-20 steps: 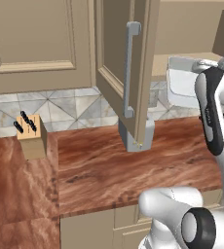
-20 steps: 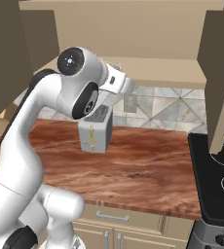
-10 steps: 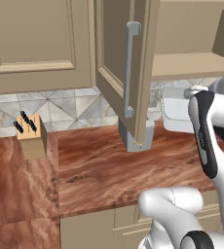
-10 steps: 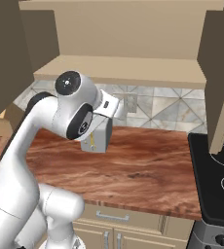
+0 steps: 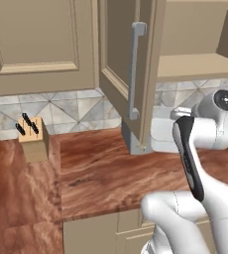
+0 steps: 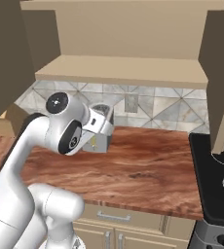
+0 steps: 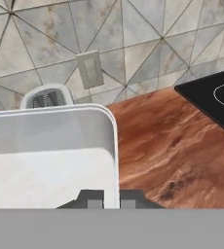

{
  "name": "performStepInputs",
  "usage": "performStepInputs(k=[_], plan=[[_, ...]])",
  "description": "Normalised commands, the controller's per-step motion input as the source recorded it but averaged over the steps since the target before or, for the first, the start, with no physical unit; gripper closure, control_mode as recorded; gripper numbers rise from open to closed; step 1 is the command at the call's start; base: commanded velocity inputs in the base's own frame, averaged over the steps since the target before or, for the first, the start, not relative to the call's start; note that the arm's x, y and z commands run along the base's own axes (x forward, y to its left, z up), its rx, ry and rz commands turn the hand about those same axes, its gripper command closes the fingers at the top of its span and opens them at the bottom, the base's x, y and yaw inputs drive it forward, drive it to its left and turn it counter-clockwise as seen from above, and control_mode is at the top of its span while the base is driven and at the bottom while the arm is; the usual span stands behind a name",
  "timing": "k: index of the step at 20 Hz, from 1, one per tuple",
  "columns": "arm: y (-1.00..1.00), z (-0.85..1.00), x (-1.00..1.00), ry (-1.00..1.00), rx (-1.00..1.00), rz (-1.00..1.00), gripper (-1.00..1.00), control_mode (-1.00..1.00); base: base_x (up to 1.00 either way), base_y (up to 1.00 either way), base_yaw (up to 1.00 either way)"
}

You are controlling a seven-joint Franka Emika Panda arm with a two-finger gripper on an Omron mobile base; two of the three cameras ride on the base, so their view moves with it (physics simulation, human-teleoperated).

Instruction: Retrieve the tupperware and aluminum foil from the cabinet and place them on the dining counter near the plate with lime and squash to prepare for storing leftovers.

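The arm has swung down and away from the open cabinet (image 5: 120,74). Half a second ago the hand was up near the shelf (image 6: 123,70); now it hangs low over the counter (image 6: 148,170), and the tupperware (image 7: 46,155) has come down with it. The fingers (image 7: 90,198) are pinched narrow on the container's rim, at 6 o'clock in the hand view. The container itself spreads from there toward 9 o'clock.

By this reading the tupperware is out of the cabinet and securely in hand. What remains for it is the carry to the dining counter, and the aluminum foil is yet to be fetched.

The counter is reddish-brown wood grain, backed by a wall of grey diamond tiles. The cabinet door stands open with its long grey bar handle (image 5: 134,69) facing the room. A black stove top (image 7: 216,99) sits at 3 o'clock in the hand view. A silver toaster (image 7: 46,97) stands just behind the container at 10 o'clock. A knife block (image 5: 32,139) rests against the wall at 9 o'clock in the left base view. A wall outlet (image 7: 89,69) is set in the tiles at 11 o'clock in the hand view.
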Motion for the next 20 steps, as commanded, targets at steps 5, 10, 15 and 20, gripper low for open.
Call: performStepInputs(k=[5, 10, 15, 20], plan=[[0.0, 0.0, 0.0, 0.0, 0.0, 0.0, 1.0, 1.0, -0.92, -0.01, -0.22], [0.0, 0.0, 0.0, 0.0, 0.0, 0.0, 1.0, 1.0, -1.0, -0.16, -0.49], [0.0, 0.0, 0.0, 0.0, 0.0, 0.0, 1.0, 1.0, -0.48, -0.04, -0.71], [0.0, 0.0, 0.0, 0.0, 0.0, 0.0, 1.0, 1.0, 0.0, 0.0, -0.88]])
